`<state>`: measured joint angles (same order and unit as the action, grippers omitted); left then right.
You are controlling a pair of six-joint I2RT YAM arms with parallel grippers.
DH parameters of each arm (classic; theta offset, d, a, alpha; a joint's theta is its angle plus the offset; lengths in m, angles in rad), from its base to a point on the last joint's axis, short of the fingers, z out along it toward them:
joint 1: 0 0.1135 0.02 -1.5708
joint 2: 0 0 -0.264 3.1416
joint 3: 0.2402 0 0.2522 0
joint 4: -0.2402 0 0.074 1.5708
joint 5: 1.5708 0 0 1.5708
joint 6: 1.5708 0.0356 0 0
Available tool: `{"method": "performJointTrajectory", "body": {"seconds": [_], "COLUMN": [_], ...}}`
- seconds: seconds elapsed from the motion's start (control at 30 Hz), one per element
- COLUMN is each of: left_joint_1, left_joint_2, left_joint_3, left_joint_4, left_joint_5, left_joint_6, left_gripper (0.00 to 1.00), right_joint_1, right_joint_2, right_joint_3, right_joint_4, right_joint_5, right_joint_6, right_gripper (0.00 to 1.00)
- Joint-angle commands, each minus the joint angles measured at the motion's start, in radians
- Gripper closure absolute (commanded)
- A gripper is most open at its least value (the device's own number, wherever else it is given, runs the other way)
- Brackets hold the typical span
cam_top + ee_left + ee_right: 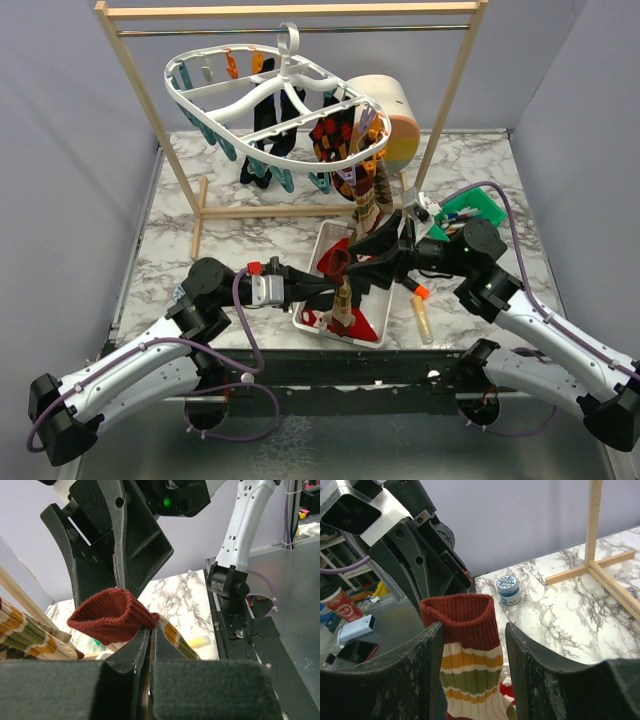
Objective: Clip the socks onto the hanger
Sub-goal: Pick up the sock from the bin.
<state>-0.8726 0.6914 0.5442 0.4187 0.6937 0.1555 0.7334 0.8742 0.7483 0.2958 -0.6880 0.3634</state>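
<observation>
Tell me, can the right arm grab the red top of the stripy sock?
Probably yes. The right fingers stand open on either side of the stripy sock. The left fingers are shut on it and hold it up.

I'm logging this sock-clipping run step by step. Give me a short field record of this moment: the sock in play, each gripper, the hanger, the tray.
sock in play: striped sock with a red cuff, hanging above the tray
left gripper: shut on the edge of the cuff
right gripper: open, one finger on each side of the sock at the cuff
hanger: hooked on the wooden rack, with clipped socks hanging from it
tray contents: red socks lying inside
</observation>
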Motion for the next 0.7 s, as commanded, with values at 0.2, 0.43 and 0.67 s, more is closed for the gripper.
{"method": "performJointTrajectory", "body": {"seconds": [0.2,0.43,0.67], "left_joint_1": [-0.004,-0.005,-0.005], "left_joint_2": [-0.008,-0.009,-0.024], "left_joint_3": [0.024,0.019,-0.002], "left_joint_4": [0.014,0.014,0.014], "left_joint_5": [0.011,-0.031,-0.121], "left_joint_6": [0.016,0.012,0.011], "left_gripper": [1.0,1.0,0.73], "right_joint_1": [0.021,0.024,0.024], "right_joint_2": [0.024,-0.013,-0.105], "right_joint_3": [0.007,0.002,-0.01], "right_joint_4": [0.066,0.05,-0.101], "right_joint_5": [-0.06,-0.043,0.076], "right_joint_6": [0.041,0.028,-0.092], "right_gripper": [0.54,0.88,1.0]}}
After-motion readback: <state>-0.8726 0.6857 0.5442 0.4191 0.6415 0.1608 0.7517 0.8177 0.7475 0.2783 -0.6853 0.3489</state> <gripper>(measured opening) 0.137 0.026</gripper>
